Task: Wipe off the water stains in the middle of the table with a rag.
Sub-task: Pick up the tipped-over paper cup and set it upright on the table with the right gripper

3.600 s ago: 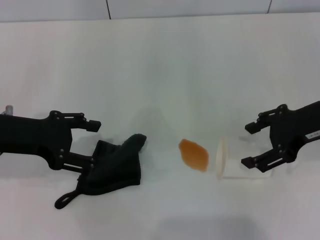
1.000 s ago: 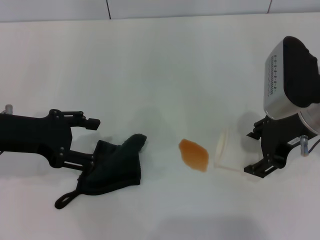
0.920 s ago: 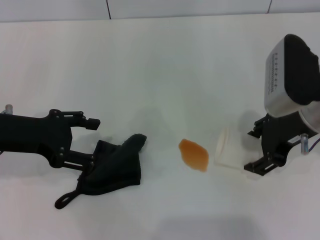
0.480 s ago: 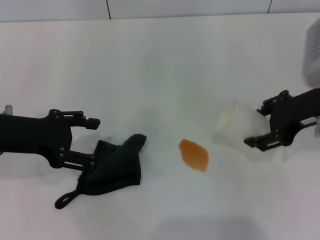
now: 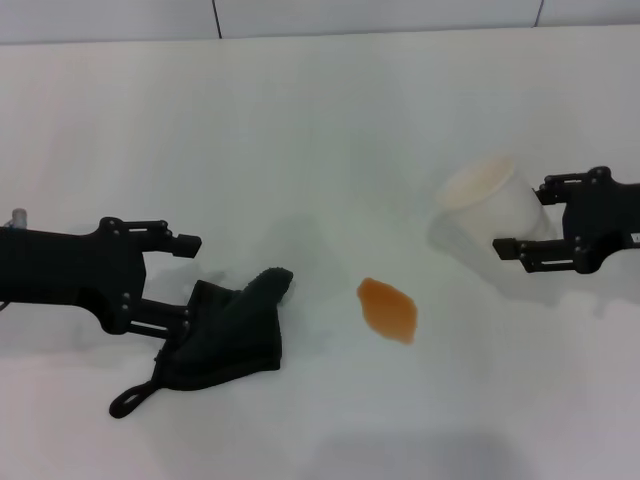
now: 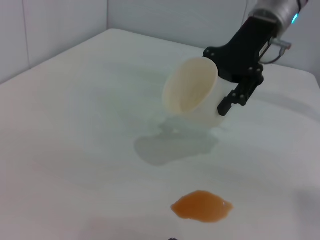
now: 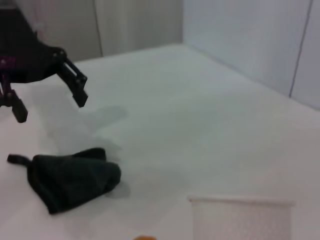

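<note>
The right gripper (image 5: 530,222) holds a white paper cup (image 5: 488,196) between its two fingers, closed on the cup's base end, and the cup hangs clear of the table (image 5: 330,130), tilted so its open mouth faces up and away from the gripper toward the left arm. The left wrist view looks into that mouth and the pale inside wall shows nothing in it. Below the cup and nearer the robot, well apart from the right gripper, the water stains (image 5: 388,309) lie as one orange-brown patch on the table, with the cup's grey shadow just beyond it. The left gripper (image 5: 185,280) stands wide open and grips nothing; its upper finger (image 5: 165,240) is in the air and its lower finger is in the air too, clear of the rag (image 5: 232,333). The rag lies crumpled on the table just past that gripper's tips, between it and the stain, its thin loop trailing back toward the robot. The table is plain white and smooth, and pale wall panels rise behind its far edge. No readable writing shows on the cup, rag or grippers.
</note>
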You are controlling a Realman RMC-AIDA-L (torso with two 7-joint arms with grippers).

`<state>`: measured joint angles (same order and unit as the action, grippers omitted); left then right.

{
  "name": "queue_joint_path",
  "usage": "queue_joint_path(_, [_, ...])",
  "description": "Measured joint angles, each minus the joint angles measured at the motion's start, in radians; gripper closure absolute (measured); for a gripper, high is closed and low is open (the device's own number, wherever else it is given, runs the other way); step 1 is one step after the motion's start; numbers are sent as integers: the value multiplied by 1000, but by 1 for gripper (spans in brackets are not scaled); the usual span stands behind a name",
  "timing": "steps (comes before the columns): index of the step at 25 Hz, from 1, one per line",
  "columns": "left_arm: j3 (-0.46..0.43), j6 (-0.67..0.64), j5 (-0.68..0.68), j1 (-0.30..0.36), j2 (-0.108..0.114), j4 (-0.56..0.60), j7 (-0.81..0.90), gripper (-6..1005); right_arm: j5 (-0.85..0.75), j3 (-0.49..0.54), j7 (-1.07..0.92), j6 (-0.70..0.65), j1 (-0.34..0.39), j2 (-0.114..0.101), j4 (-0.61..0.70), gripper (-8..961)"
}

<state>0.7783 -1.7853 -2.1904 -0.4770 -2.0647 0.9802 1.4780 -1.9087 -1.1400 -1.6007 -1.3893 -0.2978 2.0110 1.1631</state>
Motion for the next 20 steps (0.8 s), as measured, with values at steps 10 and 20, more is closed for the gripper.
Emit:
queue_joint_path(10, [0,-3,0,4,0,0,4,111,230,26,365,97,9,0,-288,292])
queue_joint_path(20, [1,-5,-3,5,-1,-3,4,111,328,58,530,113,9,-1,-437,291])
